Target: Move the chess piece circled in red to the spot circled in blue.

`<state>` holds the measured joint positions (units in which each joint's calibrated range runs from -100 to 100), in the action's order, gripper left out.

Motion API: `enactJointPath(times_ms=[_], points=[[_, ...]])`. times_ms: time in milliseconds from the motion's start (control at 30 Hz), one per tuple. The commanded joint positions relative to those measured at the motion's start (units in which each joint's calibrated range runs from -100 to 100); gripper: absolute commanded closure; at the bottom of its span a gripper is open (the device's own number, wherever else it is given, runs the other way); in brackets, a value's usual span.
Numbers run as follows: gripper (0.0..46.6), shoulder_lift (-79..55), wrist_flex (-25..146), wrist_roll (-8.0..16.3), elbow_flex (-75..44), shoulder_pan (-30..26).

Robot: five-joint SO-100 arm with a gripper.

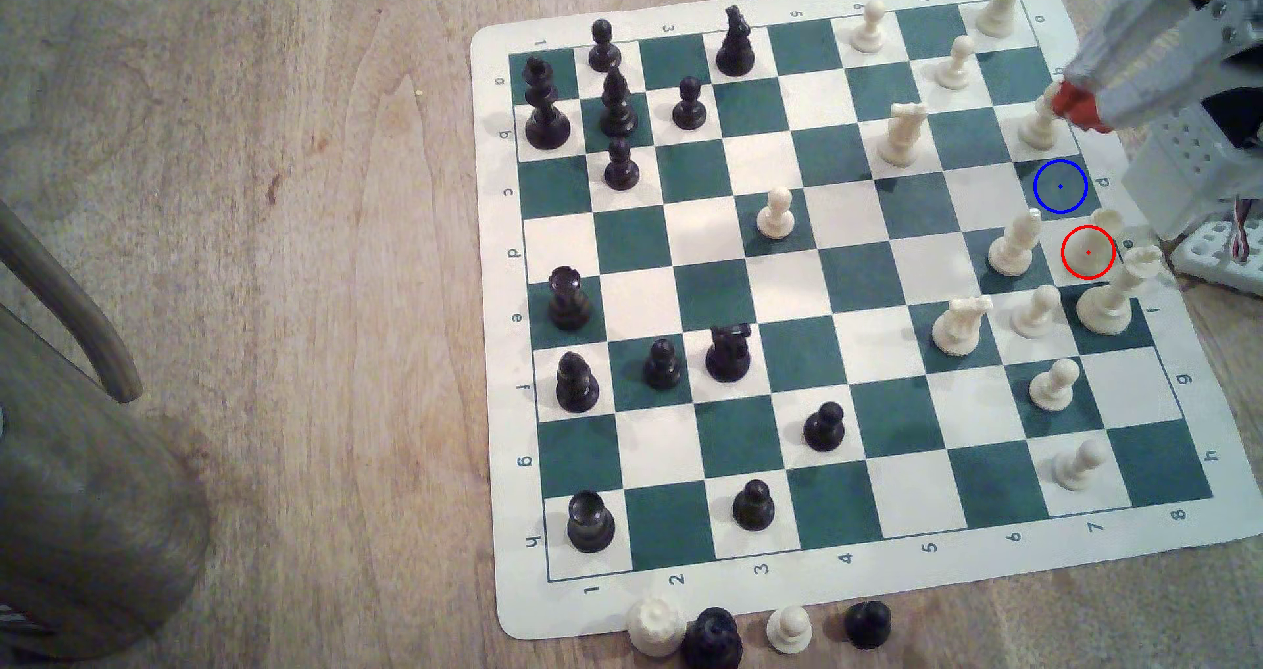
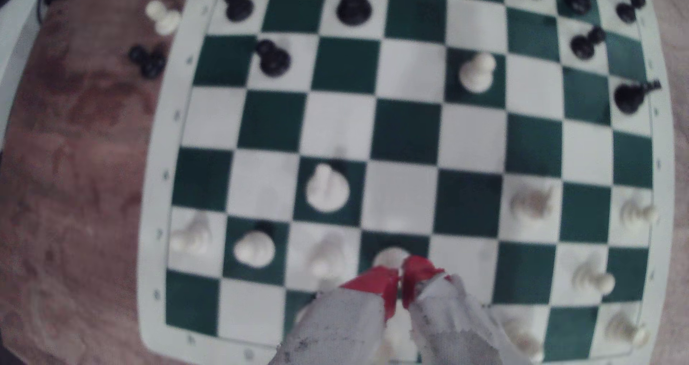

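Note:
The chess piece circled in red [image 1: 1102, 221] is a stout cream piece with a flat top, standing on a white square by the board's edge at the exterior view's right. The spot circled in blue [image 1: 1060, 186] is the bare dark green square just beyond it. My gripper [image 1: 1074, 103] hangs above the board farther along that edge, past the blue ring, with its red tips beside the top of a cream piece [image 1: 1037, 129]. In the wrist view the gripper [image 2: 400, 279] is shut with nothing between its red fingertips [image 2: 376, 281], and a cream bishop top [image 2: 389, 257] shows just beyond them.
Close around the red ring stand a slim cream bishop [image 1: 1013, 245] and a tall crowned cream piece [image 1: 1114, 293]. The arm's white base [image 1: 1216, 245] sits right of the board. Captured pieces [image 1: 752, 631] lie off the board's near edge. Black pieces fill the board's left part.

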<state>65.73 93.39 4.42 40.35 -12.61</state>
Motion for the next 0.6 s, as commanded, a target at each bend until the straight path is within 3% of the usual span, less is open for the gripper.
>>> enactJointPath(times_ms=[0, 267, 433, 567], points=[[45.7, -1.6, 1.8, -0.6, -1.2, -0.6], [41.5, -3.3, 3.8, -1.7, 2.2, -0.7], [36.1, -3.0, 2.0, -2.6, 8.2, 0.3], [35.9, -3.6, -0.3, -3.8, 10.7, 3.0]])
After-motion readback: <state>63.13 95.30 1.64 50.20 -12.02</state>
